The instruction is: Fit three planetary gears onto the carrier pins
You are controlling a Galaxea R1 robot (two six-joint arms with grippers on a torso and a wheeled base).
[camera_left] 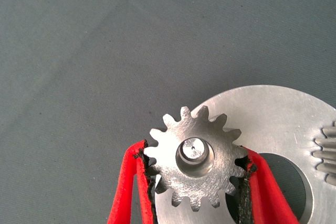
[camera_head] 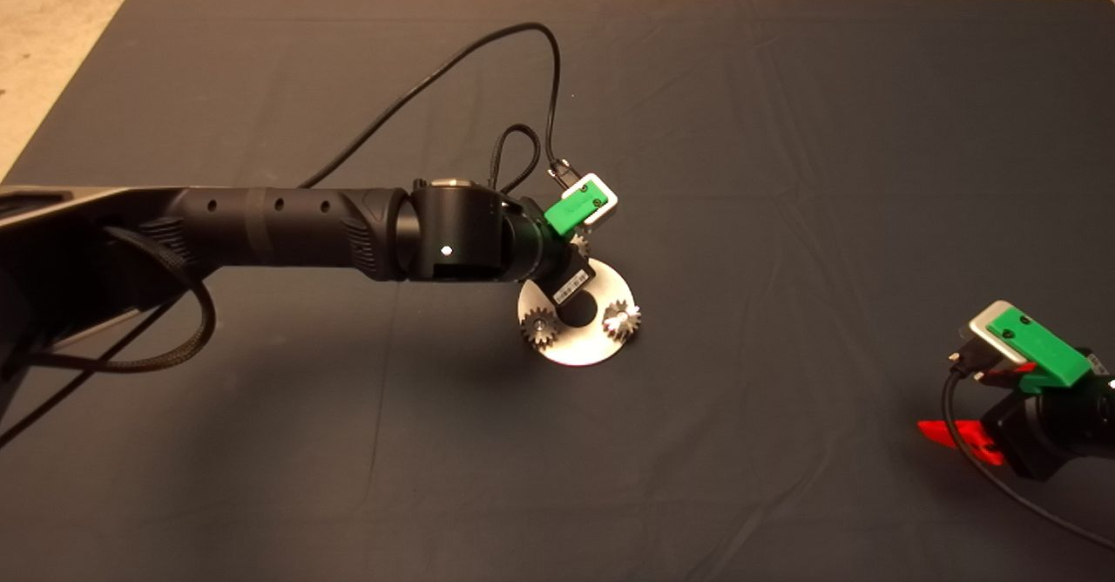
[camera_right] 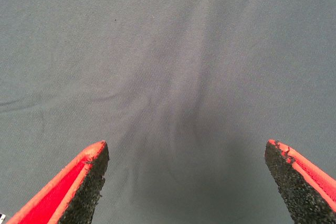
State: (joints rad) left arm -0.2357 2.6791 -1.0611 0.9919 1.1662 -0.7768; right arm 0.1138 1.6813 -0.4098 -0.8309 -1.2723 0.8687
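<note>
One planetary gear (camera_left: 195,162) sits clamped in left gripper (camera_left: 195,182).

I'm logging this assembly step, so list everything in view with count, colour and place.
Planetary gears: three, shiny silver, all on the carrier disc; one sits on a pin between the left jaws, one at the disc's near-left edge, one at its right edge.
Carrier pins: one tip seen, silver, in the held gear's bore; the others are hidden.
Carrier disc: one, silver, large centre hole, mid-mat.
Mat: one, dark grey, covers the table.
Cables: black, looping from the left wrist.
Left gripper: green with red fingers, over the disc's far edge, shut on a gear.
Right gripper: green and red, parked lower right, open.
</note>
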